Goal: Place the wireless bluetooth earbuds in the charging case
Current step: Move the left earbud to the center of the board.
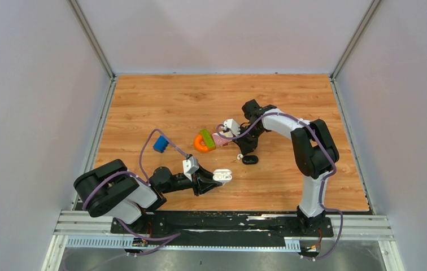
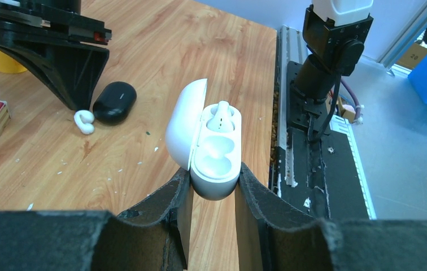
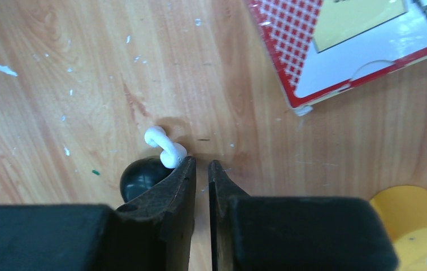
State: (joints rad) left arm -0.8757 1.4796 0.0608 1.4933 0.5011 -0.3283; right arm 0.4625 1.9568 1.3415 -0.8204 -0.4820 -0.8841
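My left gripper [image 2: 214, 176] is shut on the lower end of a white charging case [image 2: 214, 147], lid swung open to the left. One white earbud [image 2: 221, 117] sits in its upper well; the lower well is bare. The same case [image 1: 222, 176] hangs at the table's near middle. Another white earbud [image 3: 165, 148] lies on the wood, touching the outer side of my right gripper's left fingertip [image 3: 186, 166]. My right gripper [image 3: 201, 164] stands over the table with its jaws barely apart and nothing between them. A shut black oval case [image 3: 140, 178] lies just beside that earbud.
A red-and-white card box [image 3: 358, 39] lies beyond the right gripper, and a yellow toy [image 3: 420, 231] sits at its right. An orange ring [image 1: 201, 144], a green block [image 1: 207, 138] and a blue block [image 1: 160, 143] lie mid-table. The black base rail [image 2: 313, 164] borders the near edge.
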